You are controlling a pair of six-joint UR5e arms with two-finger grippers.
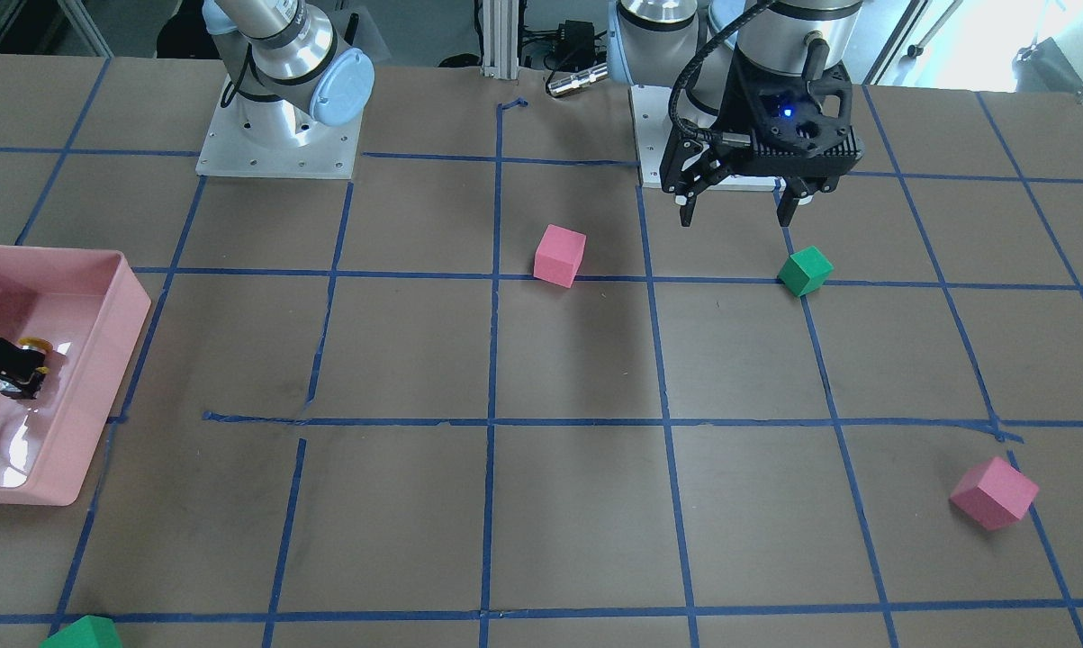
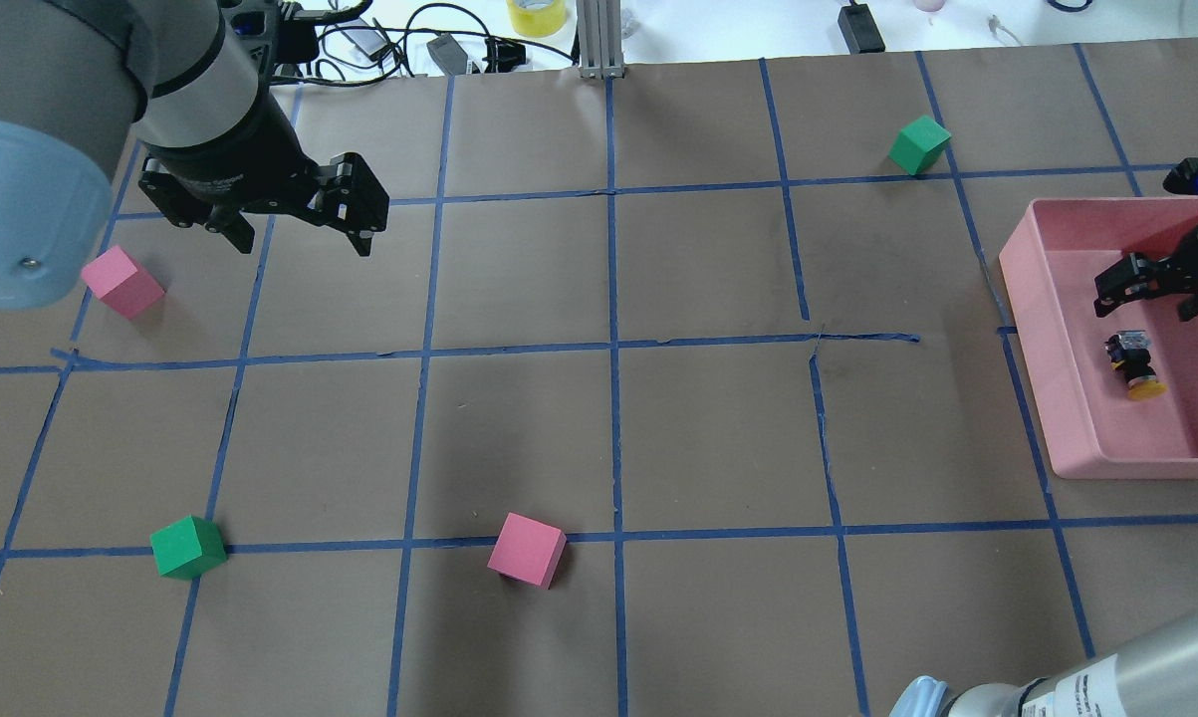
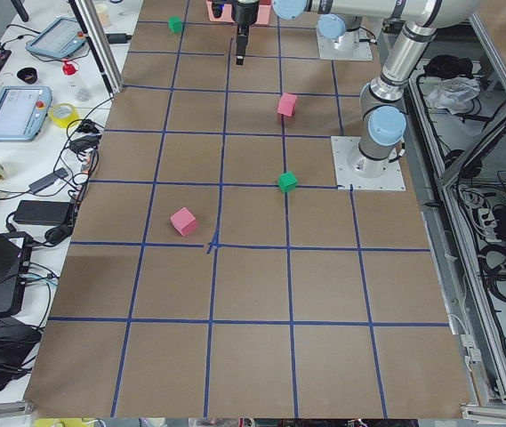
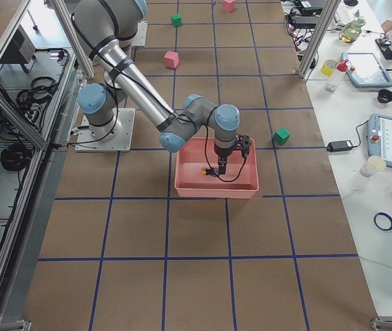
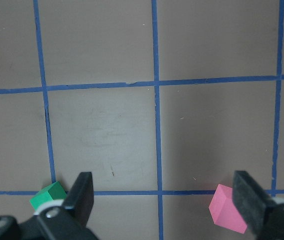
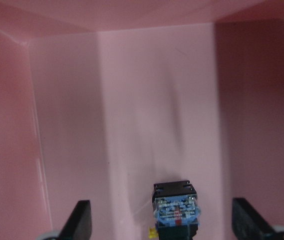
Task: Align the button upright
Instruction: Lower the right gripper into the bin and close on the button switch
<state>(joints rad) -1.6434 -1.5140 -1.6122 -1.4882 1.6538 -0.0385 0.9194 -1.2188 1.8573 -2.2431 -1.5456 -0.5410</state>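
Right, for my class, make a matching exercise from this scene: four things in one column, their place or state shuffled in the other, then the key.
Things
1. button
2. left pincer
3. right pincer
4. pink tray

Place or state
A. open, above the table
B. holds the button
C. on the tray floor
D. open, over the tray

Pairs: 1-C, 2-A, 3-D, 4-B

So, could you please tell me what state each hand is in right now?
Left hand: open, empty.
Right hand: open, holding nothing; the button lies loose in the pink tray.
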